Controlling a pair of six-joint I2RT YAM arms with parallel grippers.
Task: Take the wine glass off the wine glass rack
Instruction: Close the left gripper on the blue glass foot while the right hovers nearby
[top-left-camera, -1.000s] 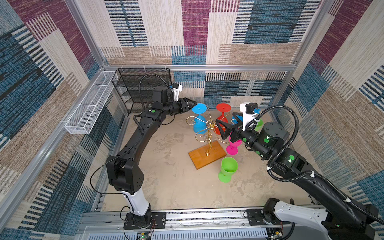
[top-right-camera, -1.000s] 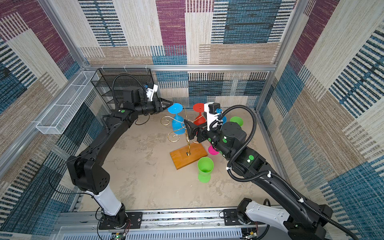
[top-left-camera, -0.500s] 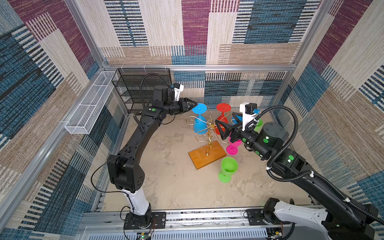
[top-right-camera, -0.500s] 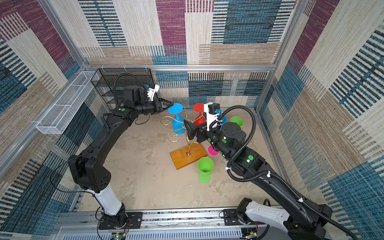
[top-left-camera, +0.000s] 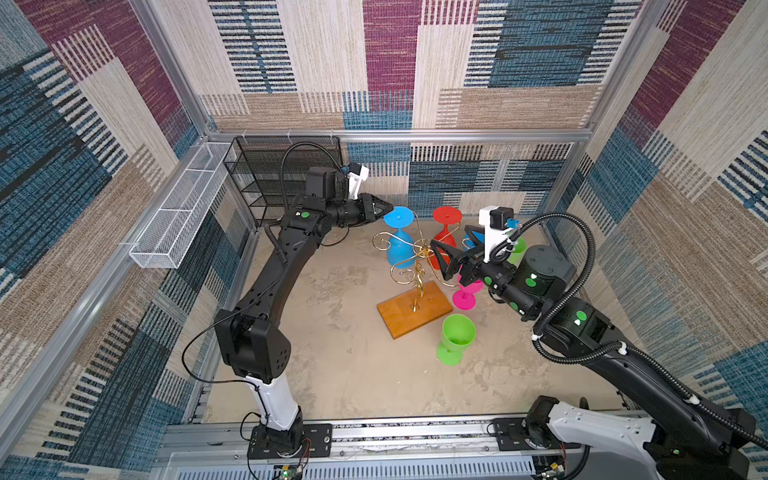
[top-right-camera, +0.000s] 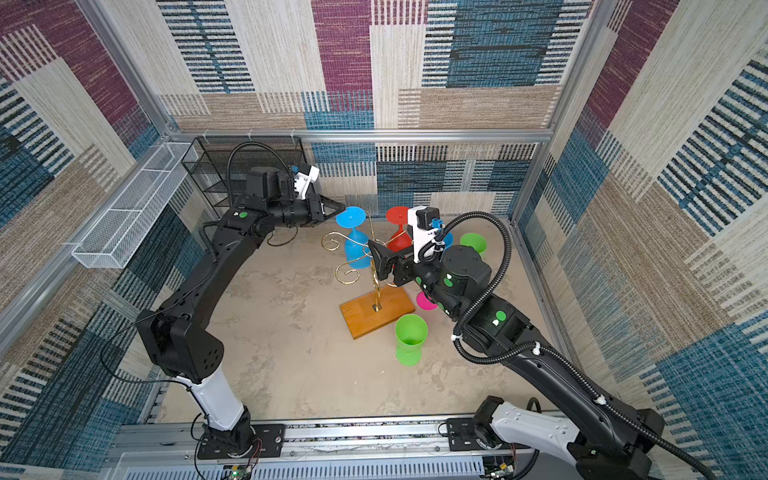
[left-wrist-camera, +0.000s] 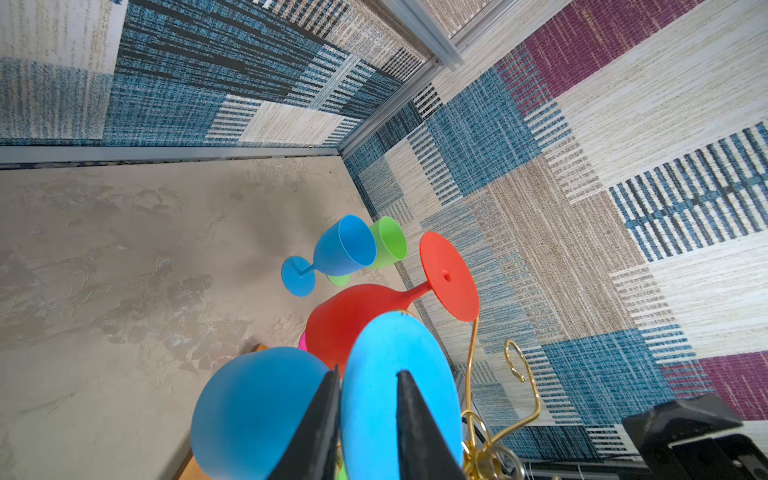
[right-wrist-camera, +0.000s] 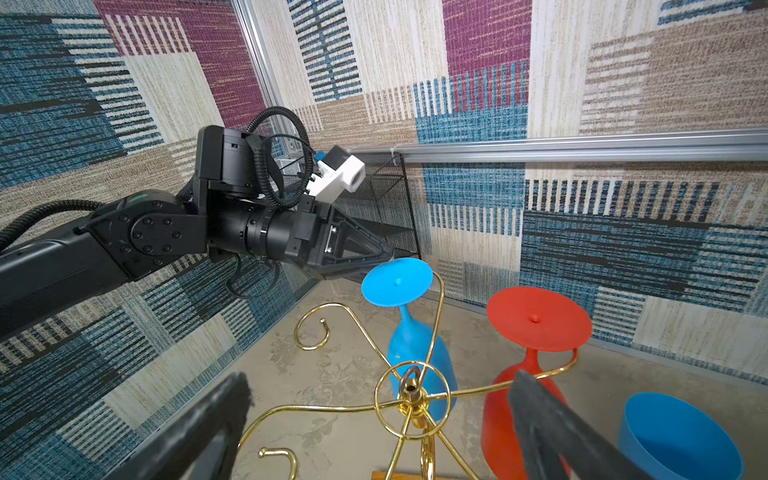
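The gold wire wine glass rack (top-left-camera: 415, 309) (top-right-camera: 376, 309) stands mid-floor on its wooden base. A blue wine glass (top-left-camera: 399, 216) (top-right-camera: 351, 217) (right-wrist-camera: 397, 280) hangs bowl down from a far-left arm, its foot disc on top. My left gripper (top-left-camera: 388, 208) (top-right-camera: 341, 208) (left-wrist-camera: 368, 372) is partly open around that disc's edge, one finger under the disc and one on top. A red wine glass (top-left-camera: 446, 216) (right-wrist-camera: 538, 320) hangs beside it. My right gripper (top-left-camera: 451, 249) (right-wrist-camera: 382, 380) stands wide open, short of the rack's top ring and holding nothing.
A green glass (top-left-camera: 457, 332) stands upright in front of the rack's base, with a pink one (top-left-camera: 465, 297) to its right. A blue glass (left-wrist-camera: 345, 249) and a green one (left-wrist-camera: 388, 241) stand near the back right corner. A black mesh shelf (top-left-camera: 282, 166) and a white wire basket (top-left-camera: 178, 220) line the left side.
My left gripper's jaws have narrowed onto the blue glass's foot disc after edging toward it. The right arm has not moved.
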